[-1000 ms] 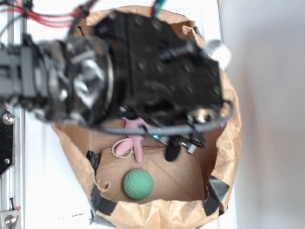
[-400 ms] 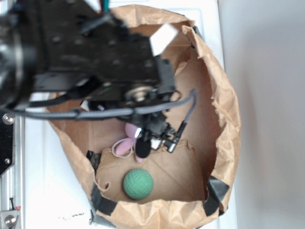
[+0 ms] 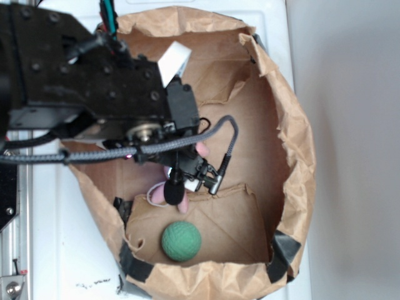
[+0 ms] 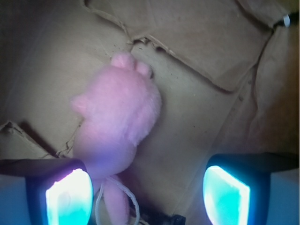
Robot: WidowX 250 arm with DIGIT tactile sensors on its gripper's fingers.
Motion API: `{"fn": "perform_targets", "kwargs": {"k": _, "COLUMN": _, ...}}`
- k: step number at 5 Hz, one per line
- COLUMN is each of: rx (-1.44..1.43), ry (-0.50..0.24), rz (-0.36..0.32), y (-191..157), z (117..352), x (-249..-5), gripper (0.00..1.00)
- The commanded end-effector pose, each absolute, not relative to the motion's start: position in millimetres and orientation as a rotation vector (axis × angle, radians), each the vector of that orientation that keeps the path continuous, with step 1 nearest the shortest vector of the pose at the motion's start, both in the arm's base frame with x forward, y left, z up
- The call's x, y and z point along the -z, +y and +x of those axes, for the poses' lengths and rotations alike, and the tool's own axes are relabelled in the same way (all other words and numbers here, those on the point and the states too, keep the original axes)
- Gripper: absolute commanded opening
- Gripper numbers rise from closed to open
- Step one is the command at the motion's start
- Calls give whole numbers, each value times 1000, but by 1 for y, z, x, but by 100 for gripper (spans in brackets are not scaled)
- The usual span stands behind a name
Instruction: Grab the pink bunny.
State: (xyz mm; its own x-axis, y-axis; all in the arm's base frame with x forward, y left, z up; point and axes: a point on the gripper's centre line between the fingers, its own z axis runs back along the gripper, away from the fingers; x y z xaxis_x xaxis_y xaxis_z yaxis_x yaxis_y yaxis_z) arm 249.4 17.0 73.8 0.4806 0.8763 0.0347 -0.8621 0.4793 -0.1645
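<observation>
The pink bunny (image 4: 119,117) lies on the brown paper floor of a bag, its white string loop (image 4: 123,192) trailing toward the camera in the wrist view. My gripper (image 4: 147,197) is open, just above it: the left pad (image 4: 68,199) sits beside the bunny's lower body, the right pad (image 4: 226,194) stands over bare paper, so the bunny is off toward the left jaw. In the exterior view the gripper (image 3: 190,182) reaches down inside the bag, and only a bit of the bunny (image 3: 161,192) shows under it.
A green textured ball (image 3: 181,240) rests on the bag floor nearer the front. The crumpled brown paper bag (image 3: 294,162) walls rise all round. A white surface (image 3: 350,125) lies to the right, a metal rail (image 3: 12,250) at the left.
The arm has swung left across the bag and lowered; the gripper now hangs directly over the bunny, covering most of it. Bunny and ball have not moved.
</observation>
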Motion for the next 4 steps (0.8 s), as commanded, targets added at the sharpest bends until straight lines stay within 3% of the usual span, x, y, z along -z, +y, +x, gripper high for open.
{"fn": "perform_targets", "kwargs": {"k": 1, "rx": -1086, "ry": -217, "rz": -169, "y": 11, "z": 262, "x": -100, "gripper": 100}}
{"fn": "perform_targets", "kwargs": {"k": 4, "rx": -1100, "ry": -198, "rz": -146, "y": 9, "z": 272, "x": -98, "gripper": 100}}
